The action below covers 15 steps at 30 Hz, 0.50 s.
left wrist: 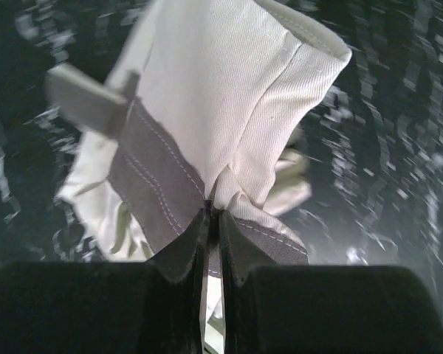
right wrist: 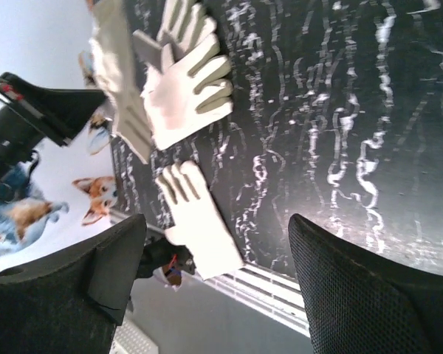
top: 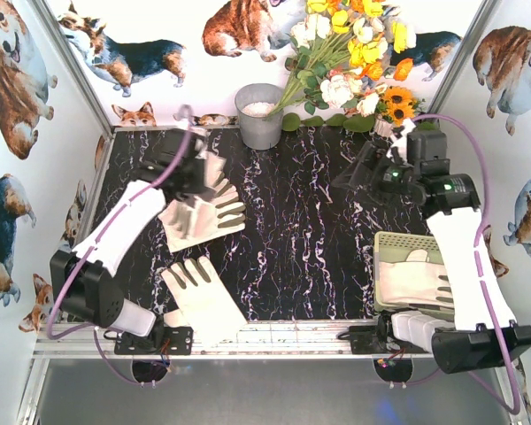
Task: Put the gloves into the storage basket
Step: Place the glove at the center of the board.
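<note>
The left gripper, pinching only a thin fold of one glove well left of the basket, may let it slip in transit; the right gripper stands spread, empty.

The gloves are matt cream twill cloth with rougher grey patches. The storage basket, 4 o'clock, is pale plastic. The tabletop is smooth black, white-veined; the bucket, 12 o'clock, dull grey metal.

Place: enclosed robot test booth, lab-style
Walls: panels printed with cartoon dogs, framed by metal posts
Table: black marble-look top
Mounting: two arms bolted to a metal rail
Props: flowers, bucket
</note>
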Each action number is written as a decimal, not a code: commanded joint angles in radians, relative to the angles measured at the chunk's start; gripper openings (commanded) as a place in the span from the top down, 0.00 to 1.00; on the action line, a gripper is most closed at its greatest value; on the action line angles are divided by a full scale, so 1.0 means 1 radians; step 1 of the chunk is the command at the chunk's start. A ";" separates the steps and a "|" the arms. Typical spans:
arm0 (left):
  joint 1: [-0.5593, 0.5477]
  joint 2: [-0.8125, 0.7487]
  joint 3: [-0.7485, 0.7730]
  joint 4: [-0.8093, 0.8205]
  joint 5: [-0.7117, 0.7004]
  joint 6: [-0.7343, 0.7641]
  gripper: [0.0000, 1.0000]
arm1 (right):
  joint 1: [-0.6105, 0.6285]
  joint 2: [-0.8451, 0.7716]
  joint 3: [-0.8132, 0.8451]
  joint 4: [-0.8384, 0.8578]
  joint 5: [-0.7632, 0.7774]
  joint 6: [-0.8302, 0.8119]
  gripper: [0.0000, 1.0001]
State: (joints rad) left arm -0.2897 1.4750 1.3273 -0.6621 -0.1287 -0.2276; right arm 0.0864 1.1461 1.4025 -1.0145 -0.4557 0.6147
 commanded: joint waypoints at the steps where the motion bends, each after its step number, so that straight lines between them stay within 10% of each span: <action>1: -0.153 -0.062 0.040 0.005 0.086 0.099 1.00 | 0.039 0.010 -0.006 0.146 -0.136 0.082 0.19; 15: -0.641 0.019 0.169 0.001 -0.072 0.164 1.00 | 0.061 0.107 -0.226 0.418 -0.355 0.416 0.07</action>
State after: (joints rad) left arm -0.8761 1.4563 1.4349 -0.6628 -0.1379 -0.1013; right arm 0.1432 1.2407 1.2091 -0.7277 -0.7288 0.9474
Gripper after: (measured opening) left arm 0.009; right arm 0.921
